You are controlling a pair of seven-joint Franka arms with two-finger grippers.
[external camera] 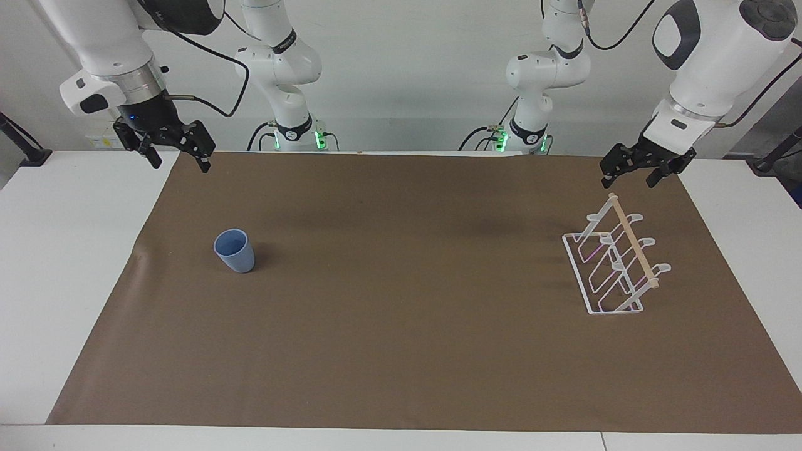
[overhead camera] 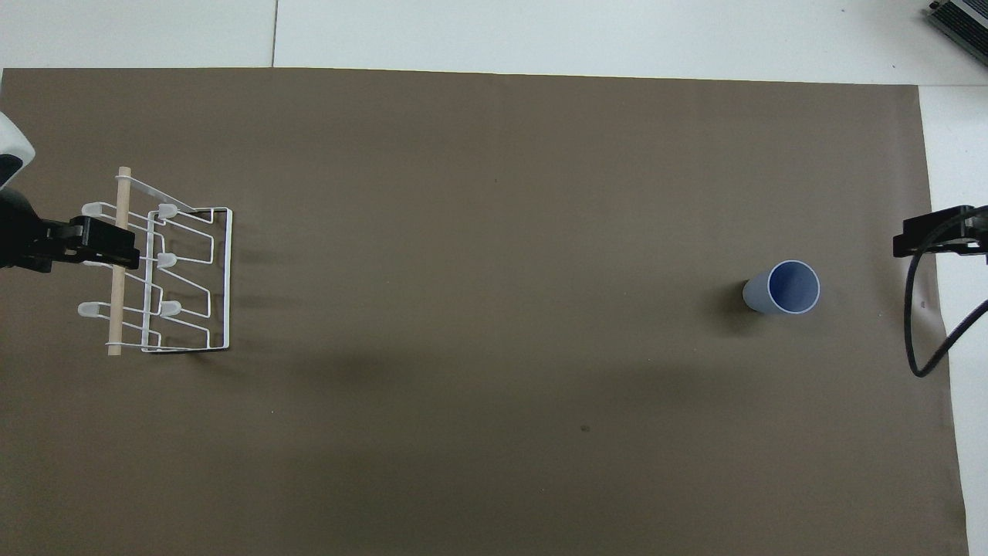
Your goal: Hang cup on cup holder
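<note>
The light-blue cup (external camera: 235, 250) (overhead camera: 783, 287) stands upright and open-mouthed on the brown mat, toward the right arm's end of the table. The white wire cup holder (external camera: 617, 263) (overhead camera: 166, 278), with a wooden dowel across its top, stands toward the left arm's end. Nothing hangs on its prongs. My left gripper (external camera: 629, 182) (overhead camera: 116, 245) hovers open and empty in the air above the holder's robot-side end, not touching it. My right gripper (external camera: 180, 164) (overhead camera: 926, 239) hangs open and empty over the mat's edge, well clear of the cup.
A brown mat (external camera: 401, 351) covers most of the white table (external camera: 75, 263). A black cable (overhead camera: 918, 340) loops down from the right arm over the mat's edge. A grey device (overhead camera: 961, 19) sits at the table's corner farthest from the robots.
</note>
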